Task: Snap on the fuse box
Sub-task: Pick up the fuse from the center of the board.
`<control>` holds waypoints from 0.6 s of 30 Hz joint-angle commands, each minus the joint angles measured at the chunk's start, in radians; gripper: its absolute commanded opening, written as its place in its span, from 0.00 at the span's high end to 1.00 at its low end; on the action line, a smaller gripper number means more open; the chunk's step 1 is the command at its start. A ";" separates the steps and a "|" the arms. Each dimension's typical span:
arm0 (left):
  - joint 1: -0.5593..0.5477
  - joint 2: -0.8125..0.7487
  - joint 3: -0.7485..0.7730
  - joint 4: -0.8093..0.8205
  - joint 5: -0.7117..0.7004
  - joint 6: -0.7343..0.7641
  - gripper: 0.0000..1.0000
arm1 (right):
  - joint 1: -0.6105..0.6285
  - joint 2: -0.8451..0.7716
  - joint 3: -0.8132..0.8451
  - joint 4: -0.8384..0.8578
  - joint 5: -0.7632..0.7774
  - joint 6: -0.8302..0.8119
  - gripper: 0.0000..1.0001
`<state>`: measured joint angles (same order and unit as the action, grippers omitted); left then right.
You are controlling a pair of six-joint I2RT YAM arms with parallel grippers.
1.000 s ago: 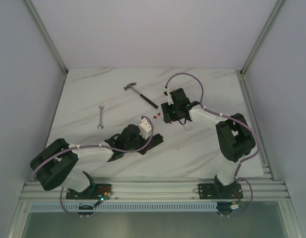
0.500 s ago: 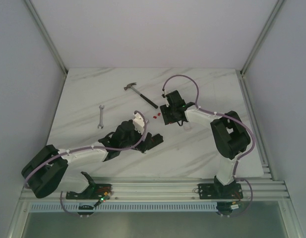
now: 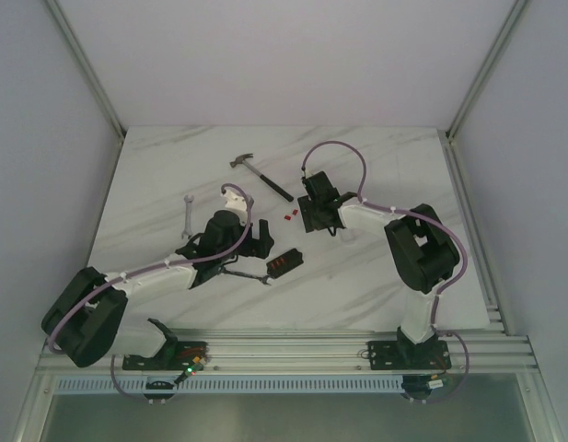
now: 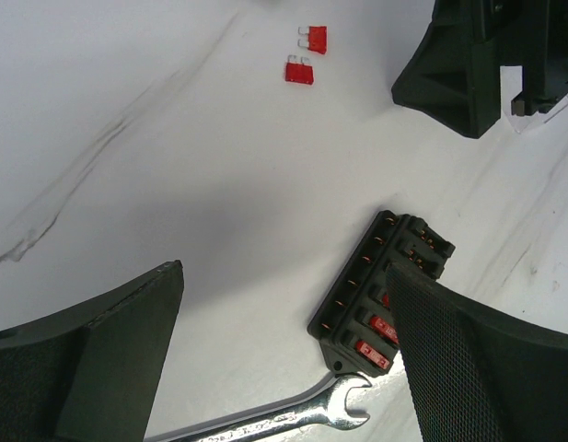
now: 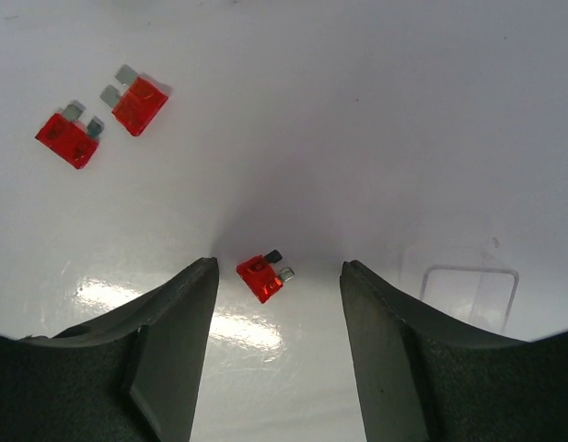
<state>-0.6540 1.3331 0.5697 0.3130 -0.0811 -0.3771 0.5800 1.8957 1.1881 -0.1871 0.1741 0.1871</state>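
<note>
Two arms reached over the white marbled desk (image 3: pixel 155 184) in the top view. The small black rectangular plastic fuse box (image 3: pixel 282 264), red fuses in its top, lay just right of the left gripper (image 3: pixel 258 247). It was nearer that gripper than the right gripper (image 3: pixel 311 216), which hung farther back beside two loose red blade fuses (image 3: pixel 290 215).

From the left wrist, the left gripper (image 4: pixel 284 276) stood wide apart and empty. The fuse box (image 4: pixel 380 285) lay toward its right finger, partly hidden by it, with its long axis diagonal. A grasp would probably need a sideways shift and a turn. A steel open-ended wrench (image 4: pixel 293 414) lay just beside the box's near end.

From the right wrist, the right gripper (image 5: pixel 279 272) had its jaws apart astride a single small red fuse (image 5: pixel 263 276), not pinching it. No writing was legible.
</note>
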 commanded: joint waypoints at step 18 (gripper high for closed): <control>0.008 0.008 0.032 -0.034 0.010 -0.056 0.00 | -0.005 -0.025 -0.042 0.009 -0.204 0.038 0.41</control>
<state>-0.6518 1.3499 0.5751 0.2874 -0.0792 -0.4217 0.5713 1.8652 1.1458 -0.1619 0.0578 0.1928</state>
